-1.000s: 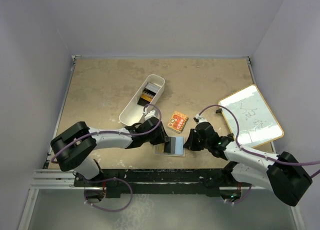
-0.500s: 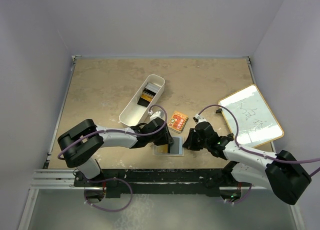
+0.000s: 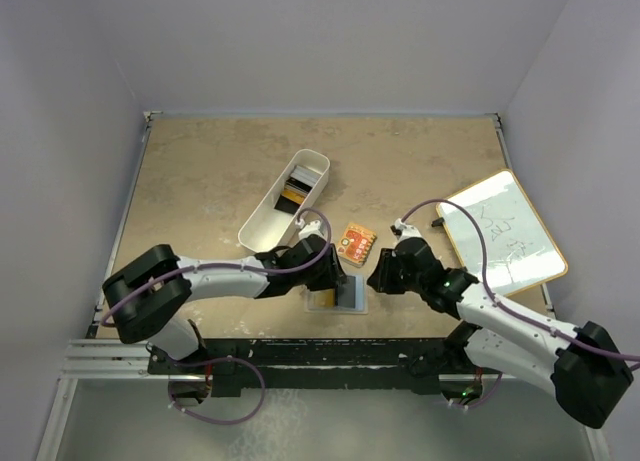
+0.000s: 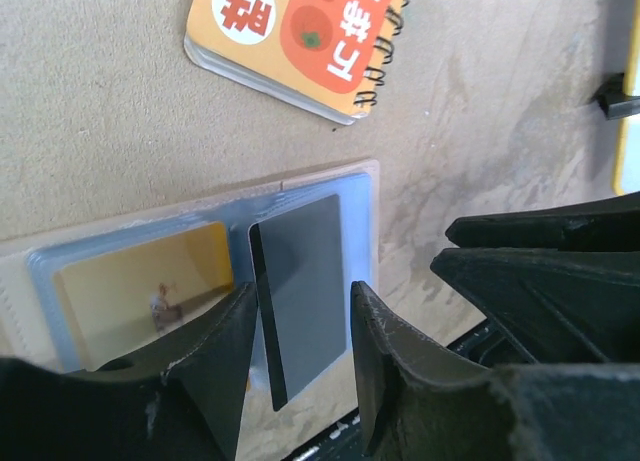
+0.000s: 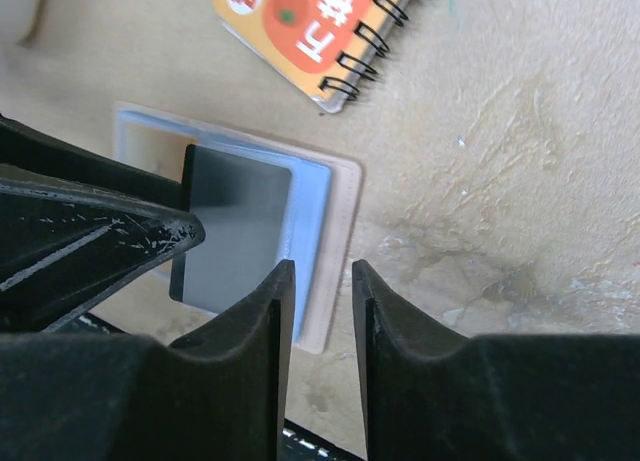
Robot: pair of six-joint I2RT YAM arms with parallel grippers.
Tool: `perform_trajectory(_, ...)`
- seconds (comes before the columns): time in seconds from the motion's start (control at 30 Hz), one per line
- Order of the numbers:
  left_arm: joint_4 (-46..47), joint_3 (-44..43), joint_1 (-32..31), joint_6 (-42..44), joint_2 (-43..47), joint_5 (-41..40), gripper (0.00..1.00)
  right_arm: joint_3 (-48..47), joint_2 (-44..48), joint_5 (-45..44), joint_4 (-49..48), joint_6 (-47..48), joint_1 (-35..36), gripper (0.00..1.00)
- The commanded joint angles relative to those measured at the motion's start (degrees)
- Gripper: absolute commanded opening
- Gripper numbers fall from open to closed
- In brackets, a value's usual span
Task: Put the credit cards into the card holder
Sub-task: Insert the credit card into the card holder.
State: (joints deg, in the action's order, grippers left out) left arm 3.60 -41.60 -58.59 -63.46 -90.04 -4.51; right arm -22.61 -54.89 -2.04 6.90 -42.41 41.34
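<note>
Only real print I can spot is on the orange spiral notepad [image 4: 300, 41]: big E. Asian chars, 1 red in a white circle, the rest white on red blobs, too cut off to read. Whiteboard [image 3: 503, 231] has faint scribbles, illegible. Gold card [image 4: 140, 291] has 1 small blurred mark, unreadable.

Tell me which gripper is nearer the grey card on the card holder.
Left. The left gripper has its jaws either side of the grey card; the right gripper hangs over the outer edge of the card holder, beside the card.
</note>
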Motion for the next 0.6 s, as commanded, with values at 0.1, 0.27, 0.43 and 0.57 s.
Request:
perform_trajectory(0.1, -7.57, -0.88, -0.21, 2.04, 7.37, -6.32, 0.41, -0.93, 2.39, 2.49, -2.50, -1.09, 0.19, 0.41)
perform_trajectory(0.27, -15.10, -0.68, -0.13, 2.75, 10.32, -11.36, 0.41, 1.32, 0.67, 4.96, -8.04, -4.27, 0.22, 0.47)
perform_trajectory(0.43, -21.29, -0.38, 0.01, 2.57, 11.47, -15.31, 0.40, 1.64, -2.16, 5.98, -10.17, -5.43, 0.24, 0.47)
perform_trajectory(0.57, -22.35, 0.56, -0.04, 2.88, 11.92, -16.50, 0.40, 2.26, -4.07, 7.88, -13.35, -6.73, 0.19, 0.47)
